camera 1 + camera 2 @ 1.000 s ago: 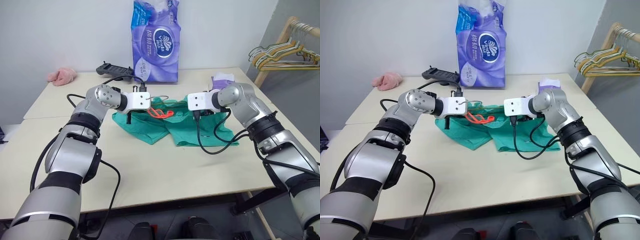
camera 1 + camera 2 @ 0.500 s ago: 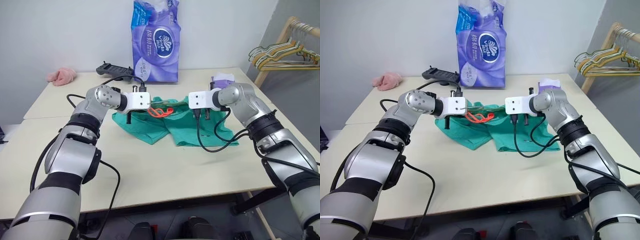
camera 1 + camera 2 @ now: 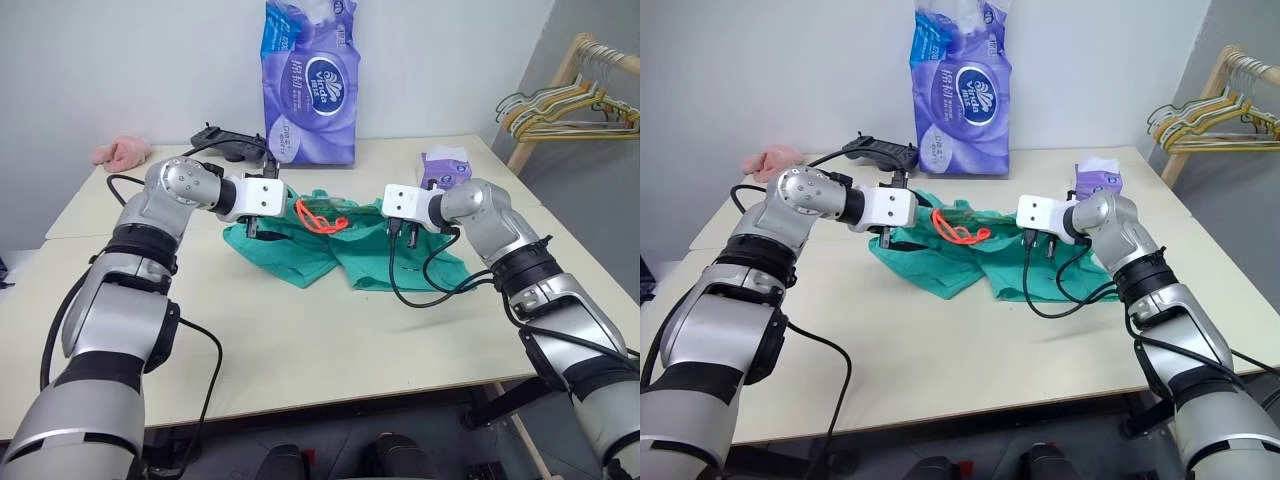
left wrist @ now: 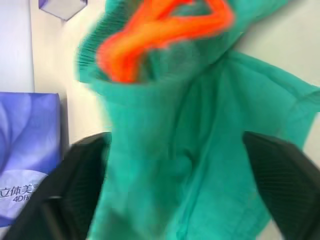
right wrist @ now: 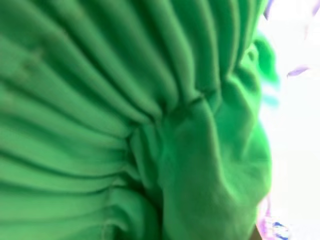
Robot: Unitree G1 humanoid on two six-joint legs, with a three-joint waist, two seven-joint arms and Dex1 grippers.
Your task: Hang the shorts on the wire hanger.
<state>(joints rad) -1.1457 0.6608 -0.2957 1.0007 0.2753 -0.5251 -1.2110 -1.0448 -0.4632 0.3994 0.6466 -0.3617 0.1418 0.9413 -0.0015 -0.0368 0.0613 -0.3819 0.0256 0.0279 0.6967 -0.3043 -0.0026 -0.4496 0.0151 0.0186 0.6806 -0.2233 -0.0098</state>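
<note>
Lying on the desk (image 3: 300,330), the shorts (image 3: 340,245) are pinched by the right gripper (image 3: 402,235); the left gripper (image 4: 175,165) is spread apart. A regrasp at the left waistband seems needed.

The shorts (image 3: 345,245) lie mid-desk (image 3: 300,340), toward the rear edge. Behind them, at the rear edge, stands a tissue pack (image 3: 311,85). A tissue box (image 3: 446,165) sits toward the right edge; a pink cloth (image 3: 122,152) occupies the rear left corner.
</note>
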